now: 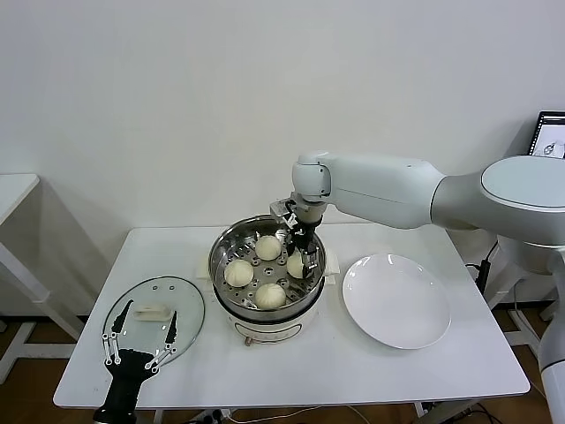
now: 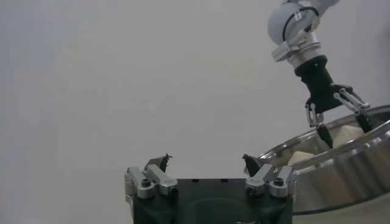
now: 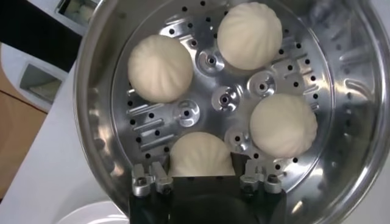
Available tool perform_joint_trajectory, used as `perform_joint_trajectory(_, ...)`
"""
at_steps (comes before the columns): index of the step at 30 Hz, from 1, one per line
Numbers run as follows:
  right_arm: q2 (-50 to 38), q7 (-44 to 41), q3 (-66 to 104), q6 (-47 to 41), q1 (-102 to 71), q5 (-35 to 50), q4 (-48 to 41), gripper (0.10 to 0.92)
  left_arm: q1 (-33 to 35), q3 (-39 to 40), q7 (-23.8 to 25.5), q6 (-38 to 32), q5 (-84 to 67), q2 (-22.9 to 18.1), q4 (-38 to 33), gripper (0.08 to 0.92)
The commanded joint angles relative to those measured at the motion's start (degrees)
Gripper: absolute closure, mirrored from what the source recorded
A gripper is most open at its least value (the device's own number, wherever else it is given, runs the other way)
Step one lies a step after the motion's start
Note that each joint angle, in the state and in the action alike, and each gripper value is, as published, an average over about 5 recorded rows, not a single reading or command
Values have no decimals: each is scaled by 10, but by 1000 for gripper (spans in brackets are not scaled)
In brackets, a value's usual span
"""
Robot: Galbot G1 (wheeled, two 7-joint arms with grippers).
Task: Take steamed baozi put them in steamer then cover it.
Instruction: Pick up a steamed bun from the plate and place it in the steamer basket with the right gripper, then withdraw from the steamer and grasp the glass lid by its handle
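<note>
Buns [image 1: 268,247], four of them, sit in the steamer [image 1: 225,244] on its tray with holes. The right pincer [image 1: 305,253] hangs down inside the steamer, and its fingers stand apart, one on each side of the nearest bun [image 3: 201,154], which rests on the tray between them. The left pincer [image 1: 139,341] is wide open over the cover [image 1: 181,300], which lies flat on the table [image 1: 353,371], well away from the right pincer. A white plate [image 1: 395,300] lies beside the steamer.

Four baozi [image 1: 254,273] in steamer [image 1: 226,245], right tool [image 1: 301,247] above, jaws parted
</note>
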Motion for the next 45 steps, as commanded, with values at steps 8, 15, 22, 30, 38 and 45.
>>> perform_joint_trajectory(8,-26,0,24,8,7,-15,26,208,1,-4,0,1,1,0,-2,177)
perform_joint_trajectory(15,-128,29,149,33,8,-3,96,203,-7,-5,-7,8,28,-2,0,177)
perform_joint_trajectory(22,-280,340,236,109,-28,73,210,203,-31,-10,-44,25,83,3,10,177)
perform_joint_trajectory(30,-384,738,409,211,-259,58,249,203,-81,-14,-96,96,166,8,23,177)
perform_joint_trajectory(38,-367,817,760,268,-626,6,243,203,-120,-15,-122,157,268,15,53,177)
perform_joint_trajectory(45,-287,805,957,307,-844,-37,222,203,-138,-35,-112,165,378,24,110,177)
